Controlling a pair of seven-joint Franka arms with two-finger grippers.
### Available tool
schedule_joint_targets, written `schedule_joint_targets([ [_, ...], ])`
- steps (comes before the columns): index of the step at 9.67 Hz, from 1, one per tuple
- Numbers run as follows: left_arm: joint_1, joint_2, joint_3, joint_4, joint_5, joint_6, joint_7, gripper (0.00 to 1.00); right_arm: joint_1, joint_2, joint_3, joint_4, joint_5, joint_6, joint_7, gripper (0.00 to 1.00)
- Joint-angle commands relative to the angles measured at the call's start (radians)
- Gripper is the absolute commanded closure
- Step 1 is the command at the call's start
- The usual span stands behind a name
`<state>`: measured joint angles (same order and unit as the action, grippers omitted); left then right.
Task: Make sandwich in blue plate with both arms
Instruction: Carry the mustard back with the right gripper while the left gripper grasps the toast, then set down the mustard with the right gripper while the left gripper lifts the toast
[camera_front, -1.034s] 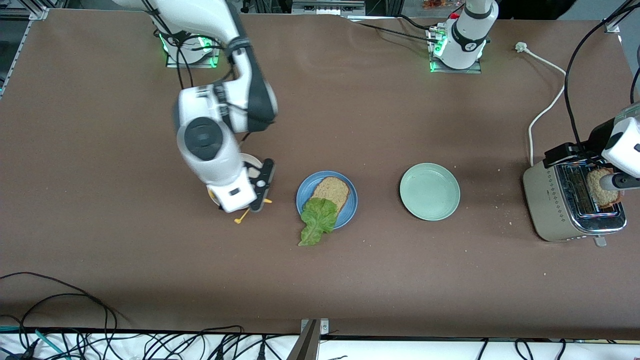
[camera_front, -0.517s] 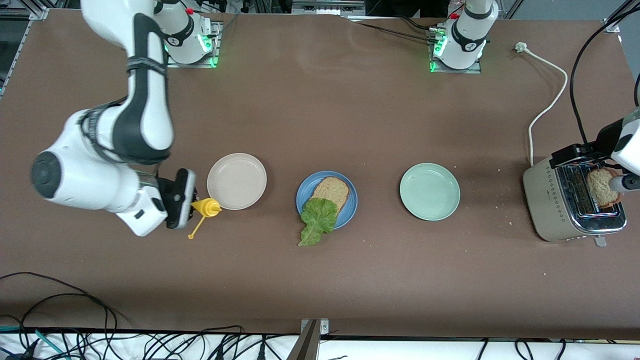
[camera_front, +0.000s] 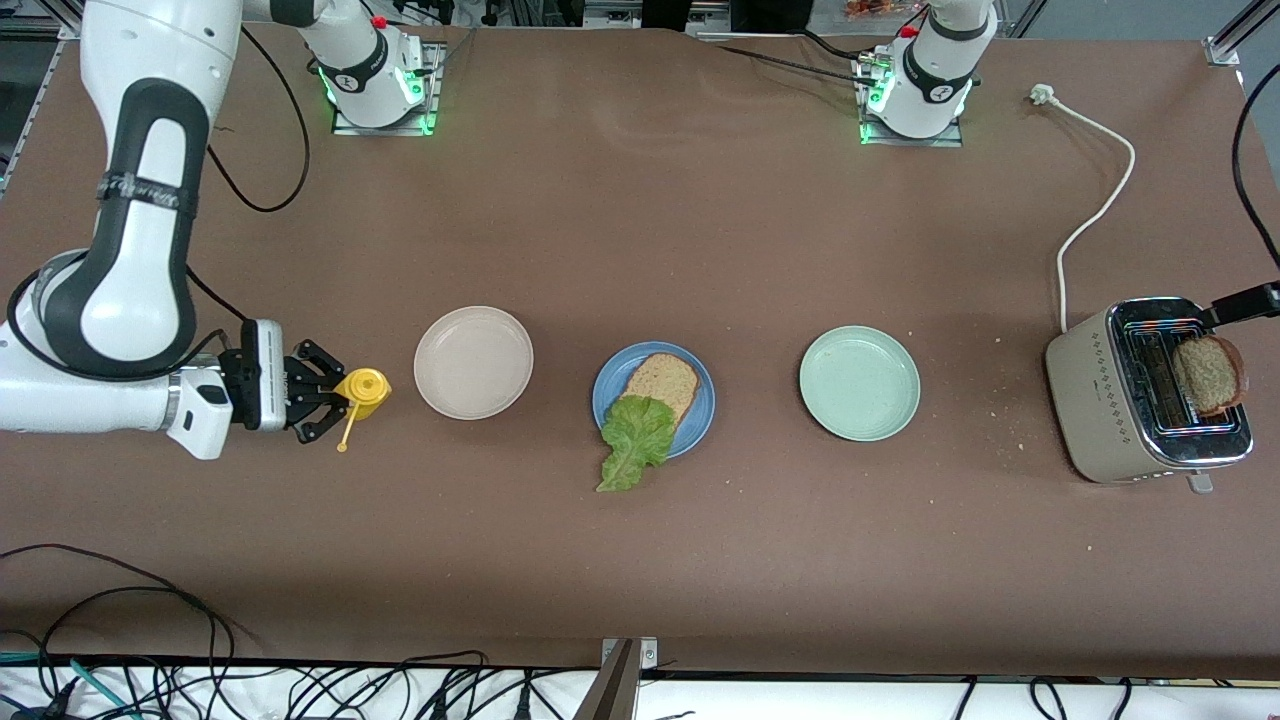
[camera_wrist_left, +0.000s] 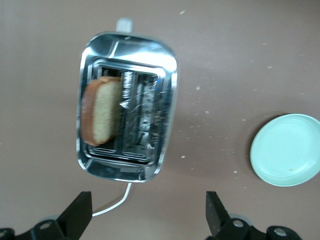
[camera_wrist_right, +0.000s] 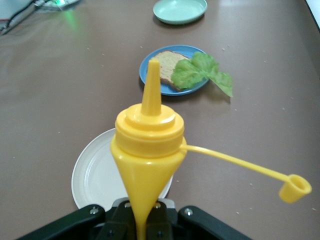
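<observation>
The blue plate (camera_front: 653, 400) sat mid-surface, between a beige plate (camera_front: 473, 362) toward the right arm's end and a pale green plate (camera_front: 859, 383) toward the left arm's end. On it lay one bread slice (camera_front: 662, 383) with a lettuce leaf (camera_front: 634, 440) draped over its nearer edge and spilling past the rim onto the surface. So the sandwich was only half built, lacking its top slice.

That second slice (camera_front: 1209, 375) stood upright in one slot of the toaster (camera_front: 1145, 392) at the left arm's end. The left claw (camera_wrist_left: 145, 212) hung above the toaster, its jaws spread wide and holding nothing.

The right claw (camera_front: 322, 390) was clamped on a yellow squeeze bottle (camera_front: 362, 387), cap off and dangling on its tether, held up beside the beige plate.

The step in hand looked like fetching the toast. The next move would call for the left claw to descend, straddle the slice across its thin faces, pinch gently and lift it straight out. Sauce from the bottle may go onto the lettuce first.
</observation>
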<state>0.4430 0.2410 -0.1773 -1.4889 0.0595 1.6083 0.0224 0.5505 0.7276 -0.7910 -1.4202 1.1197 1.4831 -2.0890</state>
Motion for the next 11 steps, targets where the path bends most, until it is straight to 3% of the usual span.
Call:
schedule_joint_targets([
  [1,0.097,0.093,-0.008,0.028,-0.010,0.008,0.054,0.00,-0.032,-0.034,0.016,-0.166,0.066,-0.067,-0.231,1.00],
  [3,0.117,0.144,-0.008,0.042,0.024,0.025,0.083,0.00,-0.069,-0.014,0.025,-0.190,0.066,-0.133,-0.285,1.00],
  [4,0.118,0.159,-0.008,0.042,0.102,0.028,0.111,0.00,-0.081,0.004,0.027,-0.194,0.080,-0.148,-0.322,1.00],
  [9,0.143,0.233,-0.011,0.041,0.105,0.076,0.111,0.05,-0.106,0.062,0.029,-0.256,0.141,-0.156,-0.496,1.00],
  [11,0.140,0.247,-0.014,0.041,0.105,0.113,0.111,0.05,-0.145,0.094,0.071,-0.256,0.173,-0.156,-0.557,1.00],
])
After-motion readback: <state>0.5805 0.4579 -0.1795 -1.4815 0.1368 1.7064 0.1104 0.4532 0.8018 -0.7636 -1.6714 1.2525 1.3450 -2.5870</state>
